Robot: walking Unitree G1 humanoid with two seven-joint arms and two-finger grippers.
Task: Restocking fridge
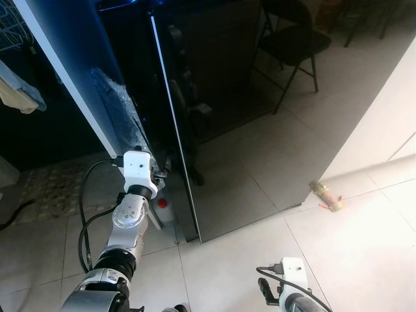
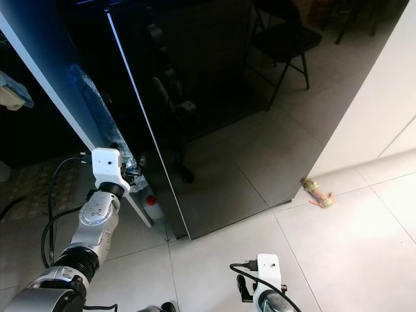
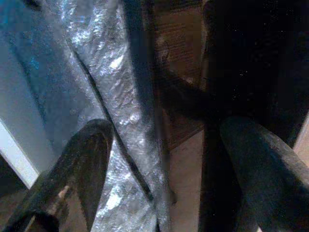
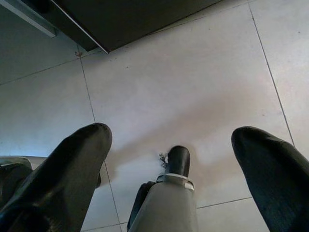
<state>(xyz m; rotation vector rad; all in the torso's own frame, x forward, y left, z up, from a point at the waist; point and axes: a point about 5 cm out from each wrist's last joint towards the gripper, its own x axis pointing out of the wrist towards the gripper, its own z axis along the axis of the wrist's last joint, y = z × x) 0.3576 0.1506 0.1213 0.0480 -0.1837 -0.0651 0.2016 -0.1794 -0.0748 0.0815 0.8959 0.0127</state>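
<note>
The tall glossy black fridge door (image 1: 214,130) stands ajar, and a white side panel (image 1: 71,78) wrapped in bubble wrap (image 1: 114,110) runs beside its opening edge. My left gripper (image 1: 166,170) reaches low into the gap at that edge. In the left wrist view the left gripper (image 3: 164,130) is open, with one finger (image 3: 84,159) against the bubble wrap and the dark door edge (image 3: 145,96) between the fingers. A bottle with a red cap (image 1: 162,209) sits just below. My right gripper (image 4: 174,140) hangs open over the floor tiles, holding nothing.
A black folding chair (image 1: 292,45) is reflected in the fridge door. A small striped object (image 1: 327,194) lies on the tiles by the white wall (image 1: 383,123) at the right. Cloth (image 1: 19,91) hangs at the far left. Pale tiled floor (image 1: 338,260) spreads ahead.
</note>
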